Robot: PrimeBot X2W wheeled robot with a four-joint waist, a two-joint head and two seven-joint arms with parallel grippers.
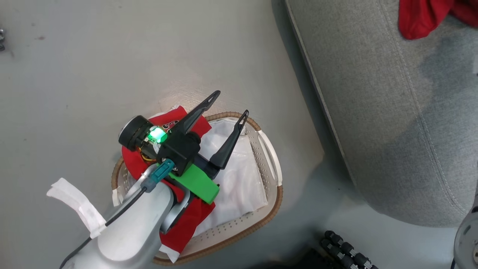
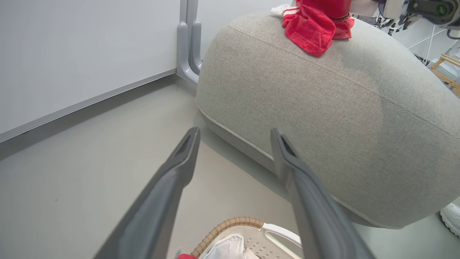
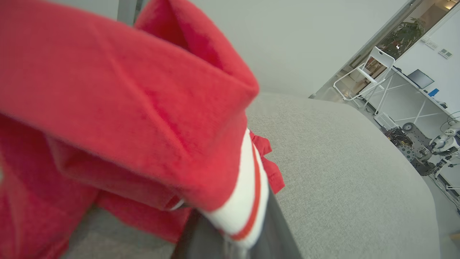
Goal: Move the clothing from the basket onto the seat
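In the head view my left gripper (image 1: 229,104) hovers open over the far end of the basket (image 1: 269,209), with nothing between its long dark fingers. One red garment (image 1: 130,164) lies in the basket, partly under my arm, partly over a white garment. The other red garment (image 2: 312,25) sits at the top of the grey seat (image 2: 341,108). Up close it hangs over my right gripper (image 3: 230,233), and its white-and-red trim covers the tips of the dark fingers (image 3: 280,241), which stand close together on it just above the seat (image 3: 341,172).
Bare grey floor lies between the basket and the seat (image 1: 392,112). A black ribbed object (image 1: 347,250) sits on the floor near the basket. A wall panel with a grey post (image 2: 187,43) stands behind the seat. A person's white shoe (image 2: 451,217) shows beside it.
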